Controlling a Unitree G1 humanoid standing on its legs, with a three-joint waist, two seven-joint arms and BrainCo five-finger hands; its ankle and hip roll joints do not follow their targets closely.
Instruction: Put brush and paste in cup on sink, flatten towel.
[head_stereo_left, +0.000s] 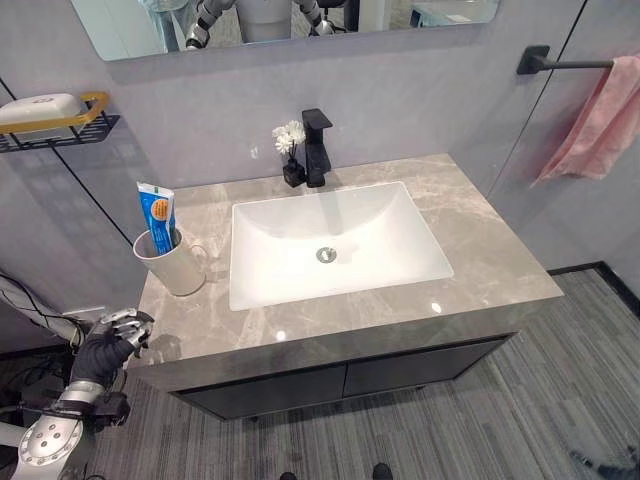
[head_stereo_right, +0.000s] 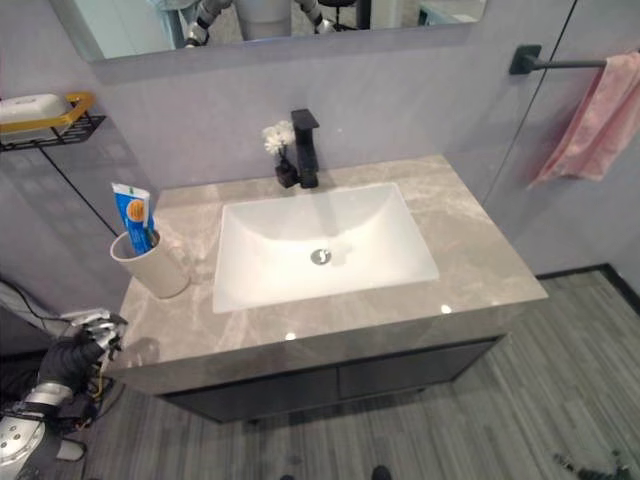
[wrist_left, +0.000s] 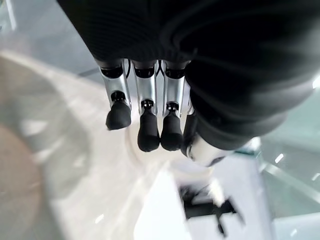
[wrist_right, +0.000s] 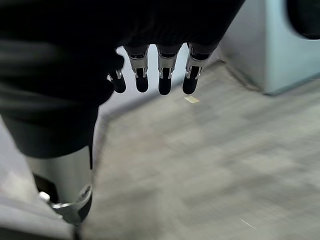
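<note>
A: Head views?
B: The toothpaste tube (head_stereo_left: 156, 214) stands upright in the white cup (head_stereo_left: 176, 265) on the counter (head_stereo_left: 480, 250), left of the sink (head_stereo_left: 335, 245). The pink towel (head_stereo_left: 597, 122) hangs bunched on its bar. The left hand (head_stereo_left: 112, 343) hangs by the counter's front-left corner, fingers loosely curled, holding nothing.
A: Wrist views?
B: Left fingers (wrist_left: 148, 127) bent, empty. Right hand (wrist_right: 150, 75) over the floor, fingers relaxed
</note>
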